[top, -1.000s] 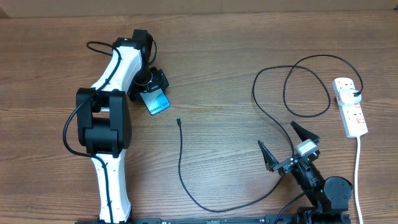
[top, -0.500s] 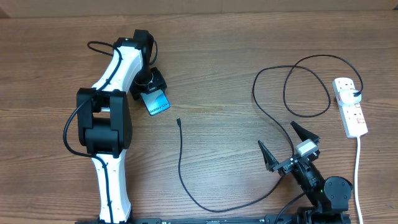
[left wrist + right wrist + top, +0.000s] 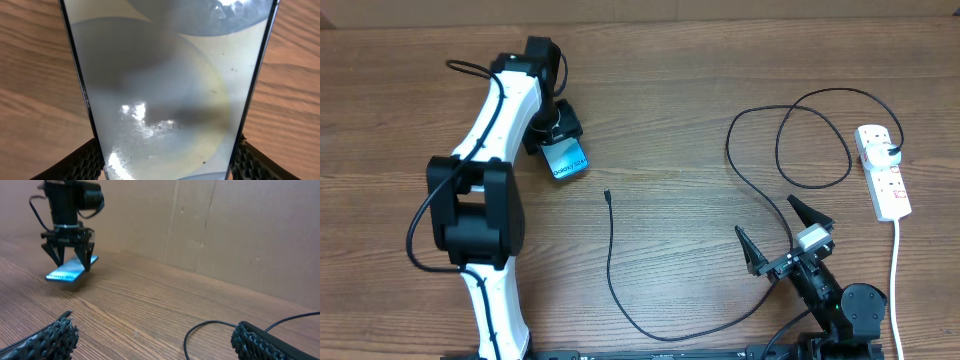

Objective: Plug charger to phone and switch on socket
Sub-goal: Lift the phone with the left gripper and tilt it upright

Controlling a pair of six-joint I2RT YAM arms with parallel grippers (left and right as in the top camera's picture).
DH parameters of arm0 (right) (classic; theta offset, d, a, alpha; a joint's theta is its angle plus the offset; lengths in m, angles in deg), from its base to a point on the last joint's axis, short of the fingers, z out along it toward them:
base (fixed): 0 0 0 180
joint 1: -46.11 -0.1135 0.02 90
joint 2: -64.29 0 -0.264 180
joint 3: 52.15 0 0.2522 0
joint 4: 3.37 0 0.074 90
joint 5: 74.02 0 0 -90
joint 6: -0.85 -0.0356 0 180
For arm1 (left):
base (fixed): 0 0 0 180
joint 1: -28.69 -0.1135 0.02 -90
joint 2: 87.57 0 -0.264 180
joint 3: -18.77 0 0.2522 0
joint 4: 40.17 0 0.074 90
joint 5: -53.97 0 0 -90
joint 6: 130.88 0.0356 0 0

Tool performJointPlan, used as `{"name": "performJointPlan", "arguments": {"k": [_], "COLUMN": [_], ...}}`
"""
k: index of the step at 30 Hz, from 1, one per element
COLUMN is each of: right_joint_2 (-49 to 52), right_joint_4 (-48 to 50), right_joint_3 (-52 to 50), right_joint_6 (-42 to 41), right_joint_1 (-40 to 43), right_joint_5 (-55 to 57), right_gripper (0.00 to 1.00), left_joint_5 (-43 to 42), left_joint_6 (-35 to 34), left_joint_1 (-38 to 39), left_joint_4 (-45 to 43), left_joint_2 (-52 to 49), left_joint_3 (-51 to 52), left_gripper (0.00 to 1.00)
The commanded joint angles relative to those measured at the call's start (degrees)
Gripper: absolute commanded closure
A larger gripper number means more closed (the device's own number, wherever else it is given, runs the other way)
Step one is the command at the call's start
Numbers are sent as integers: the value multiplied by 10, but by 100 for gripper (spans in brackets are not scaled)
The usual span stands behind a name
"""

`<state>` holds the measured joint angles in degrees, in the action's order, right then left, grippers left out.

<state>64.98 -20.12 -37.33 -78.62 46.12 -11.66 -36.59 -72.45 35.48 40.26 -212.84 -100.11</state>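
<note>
The phone (image 3: 568,159), with a light-blue screen, is at the table's left. My left gripper (image 3: 554,133) is shut on its side edges. In the left wrist view the phone (image 3: 165,75) fills the frame, with the gripper (image 3: 167,162) clamping it between its fingers (image 3: 82,162). The right wrist view shows the phone (image 3: 70,270) tilted in the left gripper (image 3: 67,255). The charger cable (image 3: 612,270) lies loose, with its connector tip (image 3: 606,195) just right of the phone. The socket (image 3: 883,172) lies at the far right with a white plug in it. My right gripper (image 3: 765,215) is open and empty over the cable.
The cable loops (image 3: 810,140) in the right half between my right gripper and the socket. A white cord (image 3: 896,270) runs from the socket toward the front edge. A cardboard wall (image 3: 225,235) stands behind the table.
My left arm has risen a little, carrying the phone with it. The right arm and the cable have not moved.
</note>
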Motion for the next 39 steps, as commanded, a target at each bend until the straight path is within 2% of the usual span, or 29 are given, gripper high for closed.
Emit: {"name": "performJointPlan", "arguments": {"k": [1,6,21,31,35,39], "right_joint_2": [-5,-5,-5,-5,-5,-5], "right_joint_4": [3,1,1,1,1,35], "right_joint_3": [-7,-6,-6,-6,-6,-6], "right_joint_6": [-2,-2,-2,-2,5,-5], "right_joint_1": [3,3,3,3,3,3], "right_joint_5": [5,6,5,5,7,8], "right_gripper": [0,0,0,0,0,0], "left_joint_5": [3,-38,-43,-115,-117,-133], "left_joint_6": [8,20,32,59,64,79], "left_joint_1": [4,4,4,4,3,4], "left_joint_4": [9,13,40,47,47,46], "left_joint_2": [35,36,36,36,36,36], "left_joint_3": [-1,0,0,0,0,0], "left_gripper": [34,35,34,34,34,34]}}
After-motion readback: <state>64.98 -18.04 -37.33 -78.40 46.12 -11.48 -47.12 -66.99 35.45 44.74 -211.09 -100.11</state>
